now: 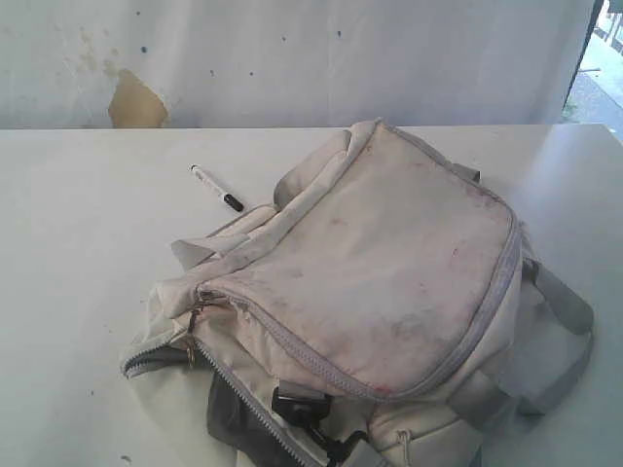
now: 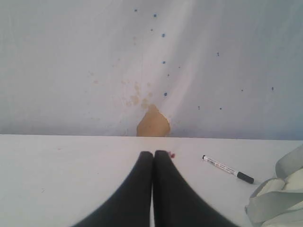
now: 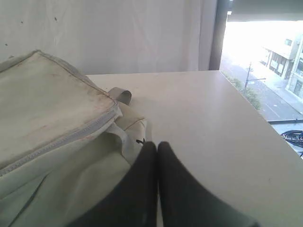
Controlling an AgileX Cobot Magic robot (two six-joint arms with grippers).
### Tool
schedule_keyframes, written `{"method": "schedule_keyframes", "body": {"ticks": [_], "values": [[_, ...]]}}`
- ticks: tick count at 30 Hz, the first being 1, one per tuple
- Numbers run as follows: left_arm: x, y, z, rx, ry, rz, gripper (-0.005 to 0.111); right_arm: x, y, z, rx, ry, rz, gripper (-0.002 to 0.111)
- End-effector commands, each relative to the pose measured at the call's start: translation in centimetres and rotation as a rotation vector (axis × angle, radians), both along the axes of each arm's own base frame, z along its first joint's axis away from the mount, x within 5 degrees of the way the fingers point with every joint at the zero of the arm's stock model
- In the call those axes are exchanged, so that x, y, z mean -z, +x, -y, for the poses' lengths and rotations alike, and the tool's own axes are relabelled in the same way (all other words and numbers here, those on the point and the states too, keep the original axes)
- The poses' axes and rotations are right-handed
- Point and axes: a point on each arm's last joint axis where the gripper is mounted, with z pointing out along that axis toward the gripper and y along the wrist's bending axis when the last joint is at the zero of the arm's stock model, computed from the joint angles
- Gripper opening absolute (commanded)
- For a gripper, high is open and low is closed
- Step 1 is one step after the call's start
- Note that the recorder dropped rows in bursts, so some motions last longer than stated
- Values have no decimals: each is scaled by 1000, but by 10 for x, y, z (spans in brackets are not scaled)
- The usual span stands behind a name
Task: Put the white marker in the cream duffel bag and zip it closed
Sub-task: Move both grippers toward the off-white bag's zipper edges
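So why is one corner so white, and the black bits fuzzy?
Right wrist view: daylight through the window washes that corner white; the right tool is too close, so blurred. Left wrist view: left tool fuzzy too, white marker sharper. Exterior view: soft, even light on the cream duffel bag.

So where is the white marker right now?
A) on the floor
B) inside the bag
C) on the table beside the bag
C: the white marker lies flat on the table, outside and beside the cream duffel bag.
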Motion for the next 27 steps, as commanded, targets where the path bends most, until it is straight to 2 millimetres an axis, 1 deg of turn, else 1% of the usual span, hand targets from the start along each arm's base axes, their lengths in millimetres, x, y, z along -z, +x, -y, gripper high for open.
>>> {"method": "schedule_keyframes", "body": {"ticks": [1,9,13,14,15,16,17,18,20,21,22,24,27], "values": [[2,0,0,1,-7,-3,0,1,0,0,5,-5,5,0],[2,0,0,1,-7,-3,0,1,0,0,5,-5,5,0],[-1,0,0,5,-38,10,0,-6,0,0,1,5,73,0],[-5,-1,0,5,-39,23,0,-11,0,0,0,4,90,0],[-19,-4,0,4,-39,54,0,-22,-2,0,0,3,124,0],[-26,-5,0,4,-48,70,0,-31,-3,0,0,3,147,0],[-40,-9,0,9,-109,77,0,-47,-7,0,3,3,174,0],[-52,-14,-1,11,-143,57,0,-62,-12,0,5,7,195,0],[-73,-24,-1,12,-167,30,0,-85,-22,0,11,1,209,0],[-80,-29,-1,8,-167,0,0,-95,-27,1,15,2,209,0],[-91,-37,-1,5,-167,-18,0,-103,-32,1,24,-8,191,0],[-103,-50,-2,-3,-152,-84,0,-113,-39,3,46,-51,194,0],[-108,-54,-2,-11,-148,-135,0,-116,-41,3,49,-43,192,0]]}}
